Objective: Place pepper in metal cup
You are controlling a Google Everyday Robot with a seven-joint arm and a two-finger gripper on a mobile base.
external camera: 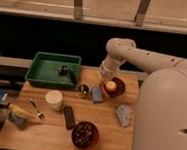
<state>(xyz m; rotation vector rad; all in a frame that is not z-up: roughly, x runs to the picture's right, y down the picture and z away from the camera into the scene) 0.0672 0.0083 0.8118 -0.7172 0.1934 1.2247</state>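
1. Gripper point(107, 77) at the end of the arm, raised over the left rim of the red bowl point(118, 93) near the table's point(40, 137) back right corner; jaws closed, cannot tell on what.
2. Pepper not clearly made out: perhaps hidden at the gripper; cannot tell its long axis or where its tip points.
3. Metal cup point(84, 90) upright, mouth up, towards the back edge, just left of the blue sponge point(97, 95).
4. Cannot tell whether the pepper is already held and lifted; once it is, next calls for a short carry left, tip-down over the cup.
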